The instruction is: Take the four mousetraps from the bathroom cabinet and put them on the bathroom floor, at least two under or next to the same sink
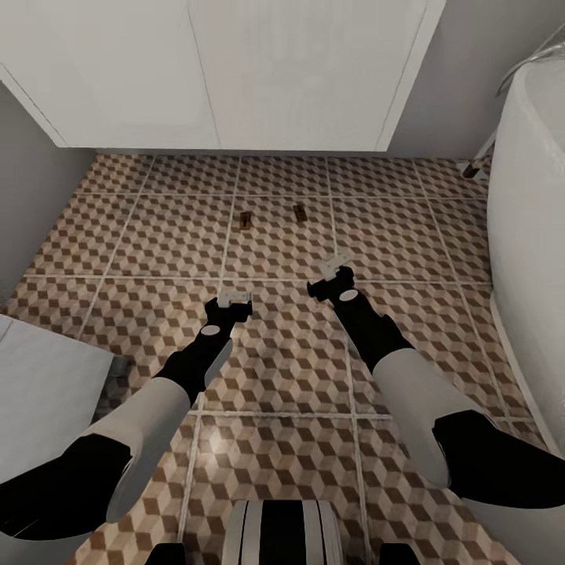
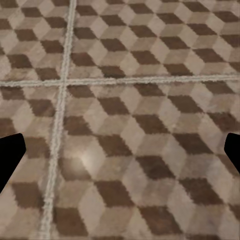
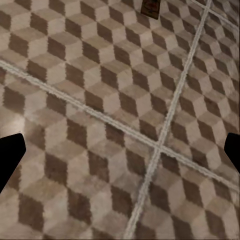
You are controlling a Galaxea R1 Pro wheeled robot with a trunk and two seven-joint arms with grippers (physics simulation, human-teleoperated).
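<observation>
Tiled floor: the bathroom floor (image 1: 282, 369), brown, beige and white cube print with pale grout lines, lies open between the arms and ahead of them.
Far edge: a white cabinet front (image 1: 227, 71) closes the floor at the back, its lower edge hanging above the tiles, with grey wall on either side.
Right edge: a white rounded tub (image 1: 530, 235) borders the floor on the robot's right.
Left edge: a pale grey-white flat surface (image 1: 43, 384) juts in by the left arm.
Left gripper: the left gripper (image 1: 234, 299) hangs over bare tile, fingers wide apart with nothing between them; in the left wrist view (image 2: 120, 155) only dark fingertips (image 2: 10, 157) at the two sides.
Right gripper: the right gripper (image 1: 335, 267) is also spread and empty (image 3: 120, 155), over a grout crossing.
Mousetraps: two mousetraps lie flat on the tiles, near each other but apart, ahead of both grippers and short of the cabinet front; the left mousetrap (image 1: 246, 220) and the right mousetrap (image 1: 299, 212) (image 3: 150, 7), clear of the fingers.
</observation>
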